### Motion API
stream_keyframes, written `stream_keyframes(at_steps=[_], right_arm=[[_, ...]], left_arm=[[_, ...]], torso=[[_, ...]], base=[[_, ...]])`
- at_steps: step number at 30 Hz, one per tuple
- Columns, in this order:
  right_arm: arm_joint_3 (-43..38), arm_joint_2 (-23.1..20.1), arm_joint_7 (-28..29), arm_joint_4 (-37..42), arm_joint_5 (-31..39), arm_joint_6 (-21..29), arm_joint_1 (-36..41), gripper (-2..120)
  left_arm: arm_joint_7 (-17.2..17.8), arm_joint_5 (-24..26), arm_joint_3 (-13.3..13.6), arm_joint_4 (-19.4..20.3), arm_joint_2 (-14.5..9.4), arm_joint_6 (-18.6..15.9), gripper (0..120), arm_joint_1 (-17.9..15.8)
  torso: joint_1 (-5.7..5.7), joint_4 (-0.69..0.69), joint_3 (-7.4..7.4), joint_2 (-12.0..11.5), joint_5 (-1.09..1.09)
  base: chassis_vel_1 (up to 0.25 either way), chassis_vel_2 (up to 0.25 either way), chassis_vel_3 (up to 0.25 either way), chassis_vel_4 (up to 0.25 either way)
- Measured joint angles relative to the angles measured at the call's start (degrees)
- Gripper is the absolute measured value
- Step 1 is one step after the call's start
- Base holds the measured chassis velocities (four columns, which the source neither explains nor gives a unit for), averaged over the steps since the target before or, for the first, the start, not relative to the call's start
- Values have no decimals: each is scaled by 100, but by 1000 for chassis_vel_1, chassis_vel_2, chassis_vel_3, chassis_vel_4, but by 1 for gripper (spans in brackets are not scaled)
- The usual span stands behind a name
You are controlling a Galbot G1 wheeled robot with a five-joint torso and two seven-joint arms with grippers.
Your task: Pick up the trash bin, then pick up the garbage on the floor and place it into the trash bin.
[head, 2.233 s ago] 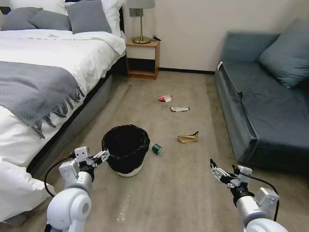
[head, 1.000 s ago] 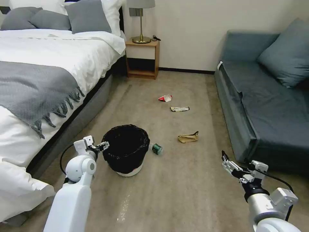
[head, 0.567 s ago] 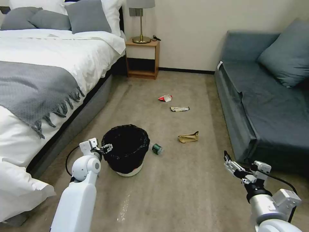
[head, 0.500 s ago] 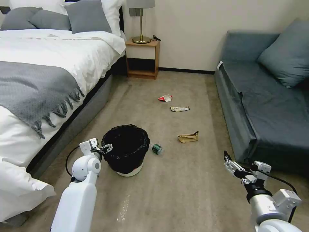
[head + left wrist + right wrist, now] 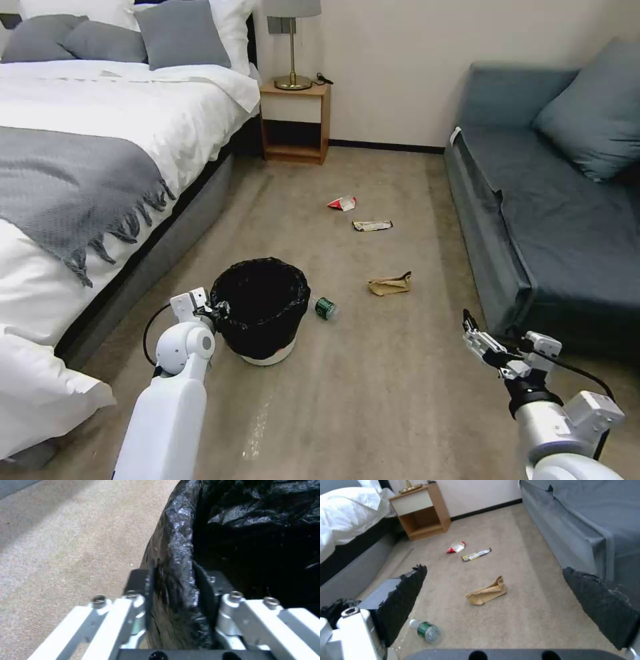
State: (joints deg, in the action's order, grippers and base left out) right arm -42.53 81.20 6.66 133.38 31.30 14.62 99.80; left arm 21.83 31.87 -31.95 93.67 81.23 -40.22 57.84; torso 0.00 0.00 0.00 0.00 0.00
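My left gripper has slid forward onto the trash bin; its fingers now straddle the bag-lined rim, one outside, one inside, pinching it, so the lift looks ready. My right gripper hangs open over the carpet. Ahead of it: bottle, then paper bag, then snack wrapper and red packet farthest.
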Motion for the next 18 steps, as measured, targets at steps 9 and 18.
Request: stream_keyframes(at_steps=[9,18], right_arm=[[92,-4,1,-14,0,0,-26,100],[192,-13,9,-54,3,10,-52,100]], left_arm=[[-37,-10,-54,68,-2,1,7,91],[-26,-42,-80,469,-81,9,7,299]], torso=[[0,1,0,0,-1],[0,1,0,0,0]], base=[[0,0,0,0],[0,0,0,0]])
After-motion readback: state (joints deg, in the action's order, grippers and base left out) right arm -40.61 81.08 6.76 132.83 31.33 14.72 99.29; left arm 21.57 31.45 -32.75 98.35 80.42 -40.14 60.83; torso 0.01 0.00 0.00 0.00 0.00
